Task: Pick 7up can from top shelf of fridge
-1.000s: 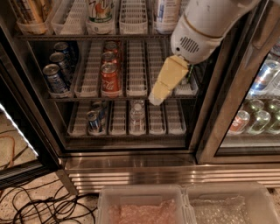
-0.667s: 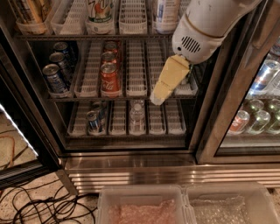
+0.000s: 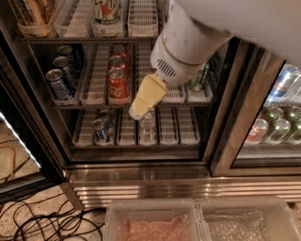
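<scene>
The 7up can (image 3: 107,10), pale with a green "7", stands in a white lane tray on the top shelf (image 3: 84,39) of the fridge (image 3: 141,176), cut off by the upper edge of the view. My gripper (image 3: 137,112), yellowish at the end of a thick white arm, hangs in front of the middle shelf. It is well below the 7up can and a little to its right, and it holds nothing that I can see. The arm hides the right part of the top shelf.
Red cola cans (image 3: 117,84) and blue cans (image 3: 58,84) stand on the middle shelf, with a darker green can (image 3: 200,77) at the right. A small can (image 3: 99,131) and a clear bottle (image 3: 147,123) are lower. Plastic bins (image 3: 150,221) and cables (image 3: 42,221) lie on the floor.
My gripper and arm have moved left and come nearer the camera, now covering more of the fridge's right side. The cans have not moved.
</scene>
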Controlling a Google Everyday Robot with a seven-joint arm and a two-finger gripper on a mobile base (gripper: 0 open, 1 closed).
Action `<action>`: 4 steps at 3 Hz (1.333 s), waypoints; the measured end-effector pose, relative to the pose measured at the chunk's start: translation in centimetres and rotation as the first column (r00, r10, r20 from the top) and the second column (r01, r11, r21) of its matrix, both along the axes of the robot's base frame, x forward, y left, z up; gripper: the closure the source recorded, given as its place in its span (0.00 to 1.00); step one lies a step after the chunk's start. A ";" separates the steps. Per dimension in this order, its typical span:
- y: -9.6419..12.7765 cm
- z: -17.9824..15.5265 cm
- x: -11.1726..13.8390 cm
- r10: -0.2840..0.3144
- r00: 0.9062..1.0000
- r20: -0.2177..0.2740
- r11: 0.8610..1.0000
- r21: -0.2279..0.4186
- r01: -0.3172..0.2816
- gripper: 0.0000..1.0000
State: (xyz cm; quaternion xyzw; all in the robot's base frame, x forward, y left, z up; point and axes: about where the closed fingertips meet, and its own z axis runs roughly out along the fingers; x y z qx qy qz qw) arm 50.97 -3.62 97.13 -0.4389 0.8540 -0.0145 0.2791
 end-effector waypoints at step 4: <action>5.6 3.7 4.4 -0.199 0.935 0.295 0.965 0.223 0.135 0.00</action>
